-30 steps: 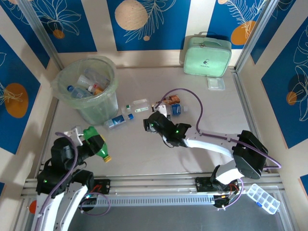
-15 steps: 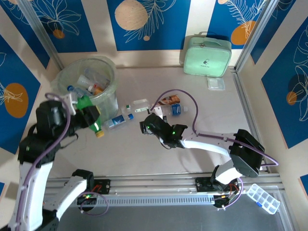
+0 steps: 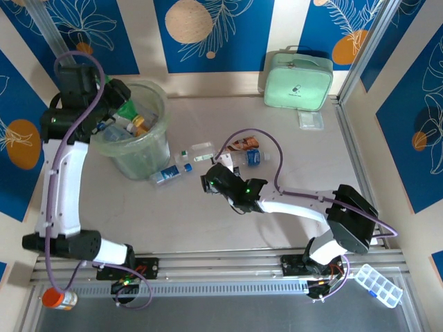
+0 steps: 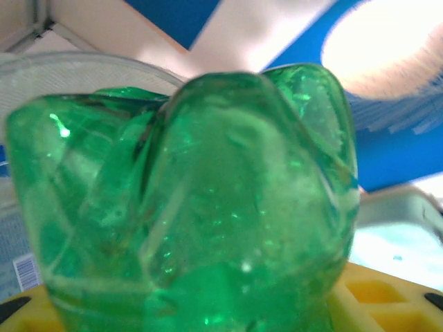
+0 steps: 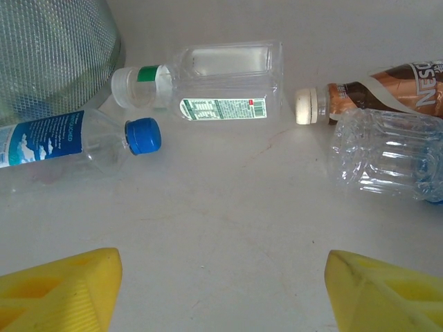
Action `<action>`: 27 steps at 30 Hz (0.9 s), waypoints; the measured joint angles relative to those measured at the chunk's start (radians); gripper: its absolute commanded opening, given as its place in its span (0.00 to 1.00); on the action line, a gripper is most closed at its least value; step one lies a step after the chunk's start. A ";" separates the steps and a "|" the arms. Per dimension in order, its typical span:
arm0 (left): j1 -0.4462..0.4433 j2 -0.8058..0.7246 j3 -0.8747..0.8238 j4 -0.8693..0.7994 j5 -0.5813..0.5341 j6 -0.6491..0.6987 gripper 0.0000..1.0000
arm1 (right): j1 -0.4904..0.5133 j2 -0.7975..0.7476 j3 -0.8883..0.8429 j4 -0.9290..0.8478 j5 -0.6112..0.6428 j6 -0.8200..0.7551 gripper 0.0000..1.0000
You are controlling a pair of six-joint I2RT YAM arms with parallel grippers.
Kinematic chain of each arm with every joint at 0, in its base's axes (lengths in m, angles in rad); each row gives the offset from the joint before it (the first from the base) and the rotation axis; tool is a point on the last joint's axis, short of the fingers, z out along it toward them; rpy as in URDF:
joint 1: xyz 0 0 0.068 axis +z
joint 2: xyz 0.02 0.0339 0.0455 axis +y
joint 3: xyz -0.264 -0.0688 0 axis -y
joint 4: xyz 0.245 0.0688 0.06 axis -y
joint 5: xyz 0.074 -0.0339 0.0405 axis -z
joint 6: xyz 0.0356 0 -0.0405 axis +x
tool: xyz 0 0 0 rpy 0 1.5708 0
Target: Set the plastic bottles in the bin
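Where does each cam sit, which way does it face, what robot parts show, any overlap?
Top external: above and behind the bases, looking down; both arms, left gripper holding a crushed green plastic bottle over the round pale-green bin.
Left wrist: rides behind the left gripper's yellow fingers, facing along them, close on that bottle.
Right wrist: low over the table, facing clear plastic bottles; right gripper's open yellow fingers at bottom corners.
Shared: top and right wrist both show the blue-capped clear bottle.
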 measured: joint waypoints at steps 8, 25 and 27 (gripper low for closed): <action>0.116 0.237 0.069 -0.044 0.084 -0.178 0.37 | 0.000 0.036 0.018 -0.016 0.008 -0.003 0.78; 0.119 0.386 0.015 0.005 0.226 -0.238 0.63 | 0.000 0.074 0.054 -0.037 0.011 -0.011 0.78; 0.119 0.432 0.051 0.017 0.278 -0.213 0.66 | 0.000 0.074 0.054 -0.038 0.011 -0.011 0.78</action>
